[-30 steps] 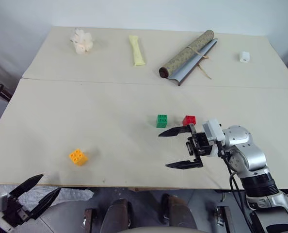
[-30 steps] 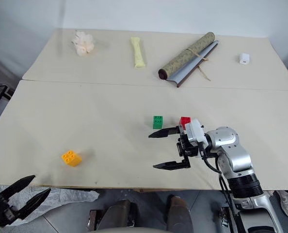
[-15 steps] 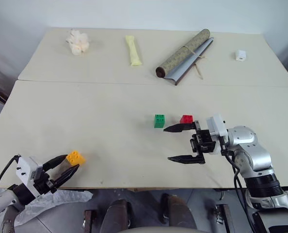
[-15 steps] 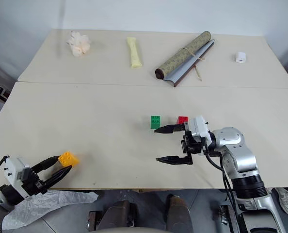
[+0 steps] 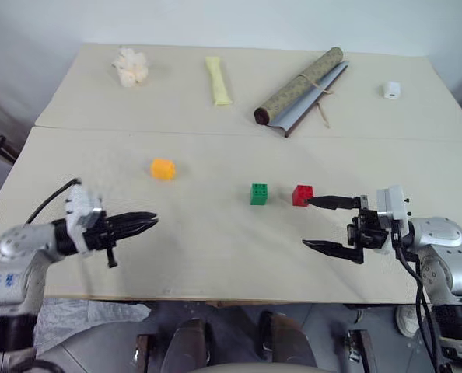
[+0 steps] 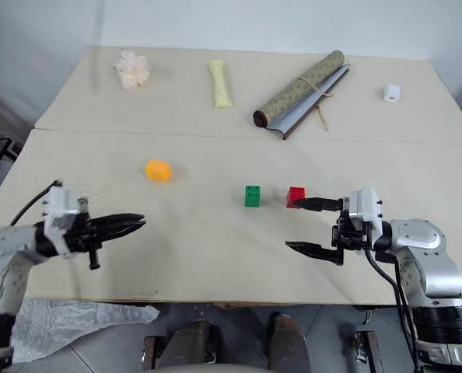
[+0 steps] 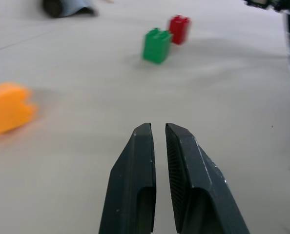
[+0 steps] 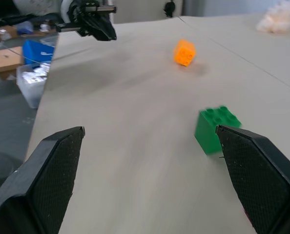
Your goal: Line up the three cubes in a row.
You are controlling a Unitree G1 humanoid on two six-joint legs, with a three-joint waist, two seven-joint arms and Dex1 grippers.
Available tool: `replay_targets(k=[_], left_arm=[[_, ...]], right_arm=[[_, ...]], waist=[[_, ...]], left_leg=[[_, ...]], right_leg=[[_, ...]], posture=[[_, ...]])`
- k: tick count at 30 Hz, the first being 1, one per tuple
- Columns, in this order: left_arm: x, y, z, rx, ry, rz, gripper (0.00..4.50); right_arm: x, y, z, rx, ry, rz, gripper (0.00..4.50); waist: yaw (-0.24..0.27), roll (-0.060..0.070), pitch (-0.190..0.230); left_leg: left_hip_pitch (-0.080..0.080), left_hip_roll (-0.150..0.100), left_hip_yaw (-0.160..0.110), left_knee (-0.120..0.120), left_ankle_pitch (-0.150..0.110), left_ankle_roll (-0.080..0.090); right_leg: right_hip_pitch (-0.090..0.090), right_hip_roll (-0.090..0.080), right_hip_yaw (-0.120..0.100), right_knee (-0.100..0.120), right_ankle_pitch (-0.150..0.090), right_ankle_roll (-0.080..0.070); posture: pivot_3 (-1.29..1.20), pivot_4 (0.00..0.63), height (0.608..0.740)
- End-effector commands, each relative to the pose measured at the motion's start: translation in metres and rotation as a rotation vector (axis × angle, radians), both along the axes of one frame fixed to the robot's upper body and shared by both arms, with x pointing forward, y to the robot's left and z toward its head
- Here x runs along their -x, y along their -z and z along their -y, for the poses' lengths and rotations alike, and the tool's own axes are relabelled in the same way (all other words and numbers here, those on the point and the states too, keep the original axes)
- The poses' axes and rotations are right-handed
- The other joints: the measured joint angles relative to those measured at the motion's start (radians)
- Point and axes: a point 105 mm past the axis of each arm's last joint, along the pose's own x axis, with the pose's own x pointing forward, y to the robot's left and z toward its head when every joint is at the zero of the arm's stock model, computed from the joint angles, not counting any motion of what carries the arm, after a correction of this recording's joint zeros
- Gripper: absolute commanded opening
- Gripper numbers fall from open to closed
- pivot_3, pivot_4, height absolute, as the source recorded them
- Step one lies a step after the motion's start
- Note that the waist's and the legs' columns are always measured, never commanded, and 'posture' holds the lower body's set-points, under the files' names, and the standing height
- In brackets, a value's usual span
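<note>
The green cube and the red cube stand side by side at mid-table, a small gap between them. The yellow-orange cube lies apart to their left and a little farther back, looking blurred. My left gripper hovers low over the table at the front left, pointing right, shut with nothing between its fingers. The yellow-orange cube sits beyond it and off to one side. My right gripper is open and points left, its upper fingertip just right of the red cube.
Along the back of the table lie a white crumpled thing, a pale yellow packet, a rolled mat and a small white block. A seam crosses the table between them and the cubes.
My left gripper came up over the table and shut. The yellow-orange cube, between its fingers half a second ago, now lies farther back and to the right. My right gripper drew back right from the red cube.
</note>
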Motion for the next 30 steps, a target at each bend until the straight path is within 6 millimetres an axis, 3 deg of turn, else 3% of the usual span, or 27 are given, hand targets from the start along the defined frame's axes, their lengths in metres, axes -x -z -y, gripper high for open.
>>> replay_targets(k=[1,4,12,15,18,21,27,30], left_arm=[[-0.011,-0.001,-0.011,0.016,-0.044,-0.022,0.47],[-0.018,0.0,-0.022,0.076,-0.152,-0.017,1.07],[-0.007,0.003,-0.068,0.262,-0.495,0.036,3.61],[-0.014,-0.005,-0.065,0.256,-0.532,0.106,4.48],[-0.031,-0.016,-0.056,0.228,-0.539,0.155,4.48],[-0.049,-0.023,-0.051,0.211,-0.532,0.162,3.56],[-0.122,-0.039,-0.031,0.081,-0.524,0.181,1.69],[-0.139,-0.038,-0.02,0.017,-0.49,0.192,0.68]], right_arm=[[0.005,-0.014,0.003,-0.007,0.031,0.071,4.5],[0.007,-0.011,0.006,-0.01,0.062,0.065,4.5],[0.007,-0.005,0.001,-0.041,0.088,0.04,4.5],[0.003,-0.006,-0.003,-0.056,0.093,0.051,4.5],[-0.003,-0.009,-0.006,-0.076,0.105,0.07,4.5],[-0.007,-0.012,-0.007,-0.085,0.113,0.081,4.5],[-0.015,-0.016,-0.008,-0.085,0.124,0.115,4.5],[-0.016,-0.016,-0.009,-0.09,0.128,0.119,4.5]], waist=[[-0.011,0.0,0.0],[-0.016,0.0,0.0],[-0.01,0.0,0.0],[-0.001,-0.001,0.0],[0.015,-0.001,0.0],[0.016,-0.001,0.0],[0.016,-0.002,-0.001],[0.01,-0.002,-0.001]], left_leg=[[0.0,0.001,0.001,0.0,0.0,0.0],[-0.001,0.002,0.006,-0.001,0.0,0.0],[-0.001,0.003,0.008,0.0,0.0,0.0],[-0.002,0.003,0.008,0.001,0.0,0.0],[-0.002,0.002,0.008,0.002,0.0,0.0],[-0.001,0.002,0.008,0.002,0.0,0.0],[-0.002,0.001,0.01,0.002,0.0,0.0],[-0.002,0.001,0.011,0.001,0.0,0.0]], right_leg=[[-0.001,0.0,0.0,0.0,0.0,0.0],[-0.004,0.002,0.001,0.0,0.0,0.0],[-0.008,0.001,0.006,0.003,0.0,0.0],[-0.008,0.001,0.006,0.004,0.0,0.0],[-0.008,0.001,0.007,0.005,0.0,0.0],[-0.008,0.001,0.008,0.006,0.0,0.0],[-0.008,0.002,0.007,0.006,0.0,0.0],[-0.01,0.003,0.007,0.005,0.0,0.0]], posture=[[0.0,0.15,0.74],[0.0,0.15,0.74],[0.0,0.15,0.74],[0.0,0.15,0.74],[0.0,0.15,0.74],[0.0,0.15,0.74],[0.0,0.15,0.74],[0.0,0.15,0.74]])
